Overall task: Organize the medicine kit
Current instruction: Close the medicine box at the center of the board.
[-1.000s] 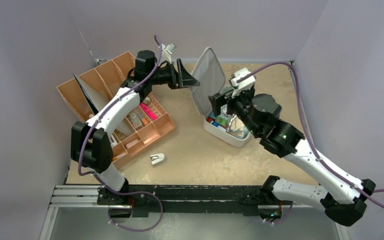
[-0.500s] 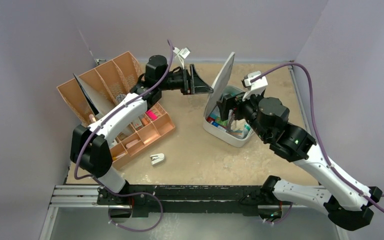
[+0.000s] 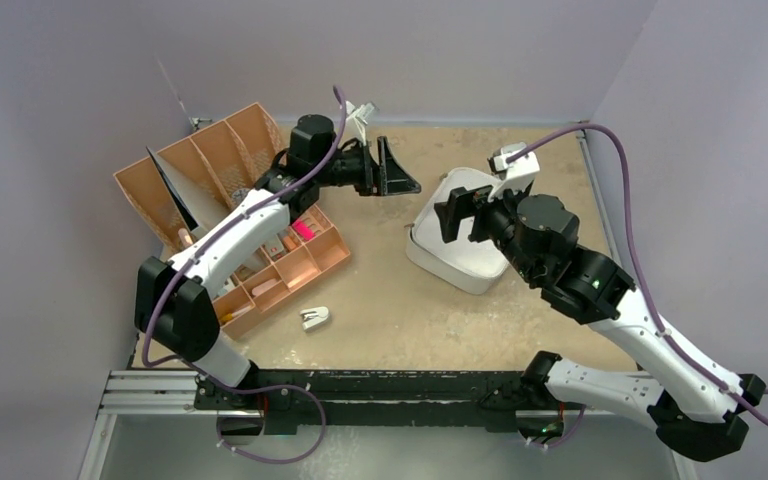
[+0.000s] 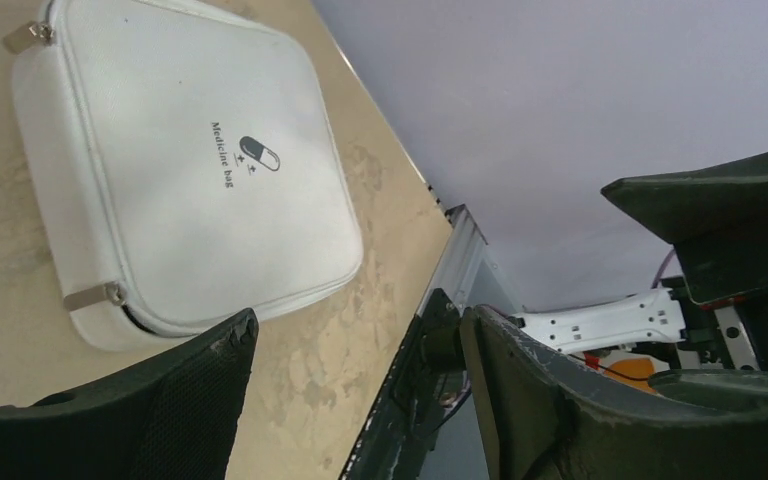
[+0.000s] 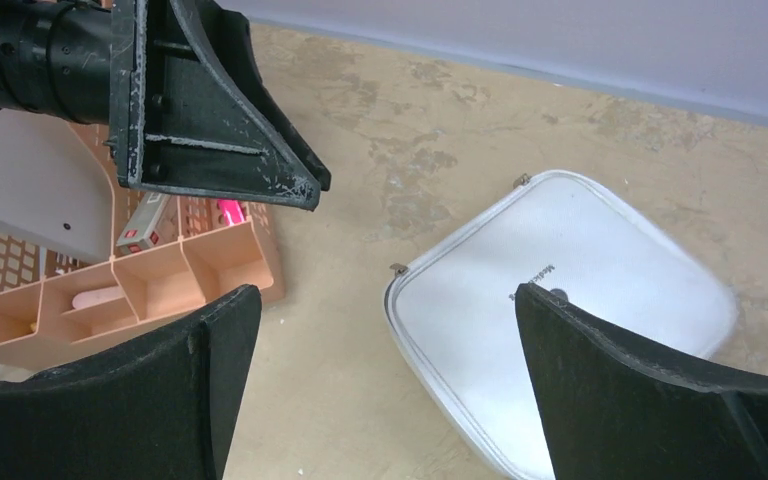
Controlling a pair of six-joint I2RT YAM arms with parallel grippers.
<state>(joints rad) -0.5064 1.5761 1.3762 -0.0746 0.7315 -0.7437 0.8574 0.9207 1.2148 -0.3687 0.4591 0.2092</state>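
The medicine kit (image 3: 442, 252) is a light grey zip case lying on the table with its lid down; its dark logo faces up (image 4: 258, 153). Two metal zip pulls (image 4: 95, 296) hang at its seam. My left gripper (image 3: 403, 172) hovers open just left of the kit, nothing between its fingers (image 4: 358, 320). My right gripper (image 3: 468, 208) hangs open above the kit's far-left part, also with nothing in it (image 5: 388, 295). In the right wrist view the kit (image 5: 600, 260) lies under the right finger, and the left gripper (image 5: 220, 120) shows at upper left.
A tan-orange divided organizer tray (image 3: 305, 262) with small items sits at the left, its raised half (image 3: 200, 160) standing behind it. A small white object (image 3: 314, 318) lies on the table near the front. The walls close in behind and on both sides.
The kit's lid, upright a second ago, has swung down over the case and hides the contents. My left gripper followed it rightward and is still moving. My right gripper shifted right and toward the front.
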